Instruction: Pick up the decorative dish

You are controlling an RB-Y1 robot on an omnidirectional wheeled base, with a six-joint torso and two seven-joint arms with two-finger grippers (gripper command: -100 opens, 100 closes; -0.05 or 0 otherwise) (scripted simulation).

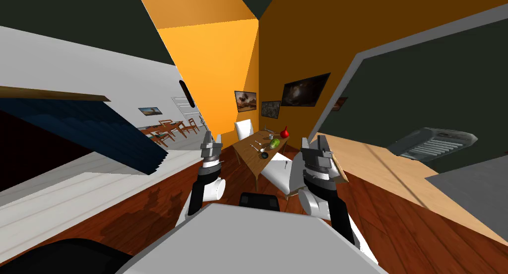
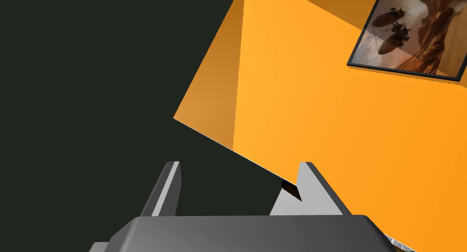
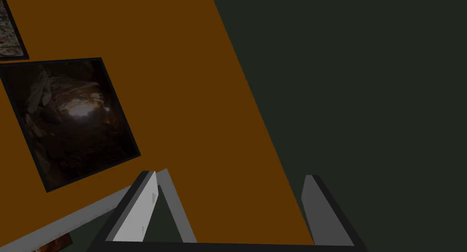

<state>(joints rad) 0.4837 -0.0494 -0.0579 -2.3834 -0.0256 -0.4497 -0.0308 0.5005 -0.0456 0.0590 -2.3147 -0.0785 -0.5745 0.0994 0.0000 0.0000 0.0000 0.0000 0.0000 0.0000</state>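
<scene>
Head view: the left end effector (image 1: 213,138) and right end effector (image 1: 315,143) hang open and empty, well short of the tabletop (image 1: 248,157) at 12 o'clock. The dish (image 1: 264,156) is probably the small dark round thing at 7 o'clock of the green thing (image 1: 274,143). It is likely light, stiff, slick and breakable, so I would pinch its rim.

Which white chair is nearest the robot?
The near chair, just beside the right gripper. The far chair stands beyond the table, by the orange wall.
</scene>
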